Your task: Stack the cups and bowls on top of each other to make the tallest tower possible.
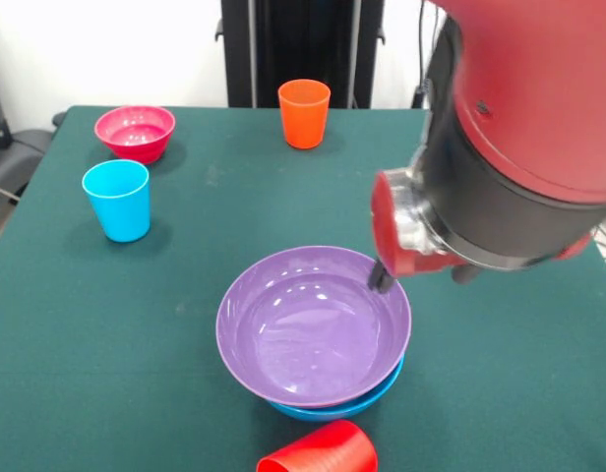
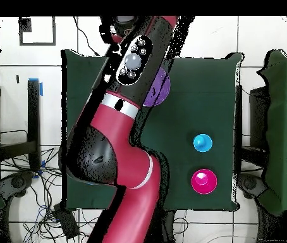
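A purple bowl (image 1: 308, 324) sits nested on a blue bowl (image 1: 328, 408) near the table's front; in the overhead view the purple bowl (image 2: 159, 88) shows partly under the arm. My gripper (image 1: 380, 278) is high above the purple bowl's right rim, mostly hidden by the arm's red and black wrist. A red cup (image 1: 323, 452) lies on its side in front of the stack. A light blue cup (image 1: 117, 200) (image 2: 202, 143) stands upright at the left. An orange cup (image 1: 304, 113) stands at the far middle. A small pink-red bowl (image 1: 136, 132) (image 2: 204, 181) sits at the far left.
The arm's bulky wrist (image 1: 510, 147) hangs over the table's right side. The table is covered in green cloth (image 1: 136, 344). The black pedestal (image 1: 303, 49) stands behind the far edge. Cables lie on the floor (image 2: 38, 196) beside the table.
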Tool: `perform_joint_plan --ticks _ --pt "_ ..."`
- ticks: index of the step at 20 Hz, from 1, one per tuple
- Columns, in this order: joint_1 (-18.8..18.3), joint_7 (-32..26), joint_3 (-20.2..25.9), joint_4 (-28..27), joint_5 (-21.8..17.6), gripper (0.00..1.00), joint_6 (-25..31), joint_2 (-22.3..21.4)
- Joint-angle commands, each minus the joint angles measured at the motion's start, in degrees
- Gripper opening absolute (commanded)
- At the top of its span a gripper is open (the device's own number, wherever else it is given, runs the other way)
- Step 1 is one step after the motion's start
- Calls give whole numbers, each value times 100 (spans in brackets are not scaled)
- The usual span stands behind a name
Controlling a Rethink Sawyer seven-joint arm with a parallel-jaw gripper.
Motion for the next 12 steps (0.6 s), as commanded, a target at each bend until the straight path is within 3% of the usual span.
perform_joint_plan --ticks 1,6,12 --pt "-331 -2858 -495 -302 -479 100 -575 -316" --pt "-310 -3100 -793 -239 -294 100 -622 -390" --pt "-229 -2028 -529 -253 -146 100 -712 -76"
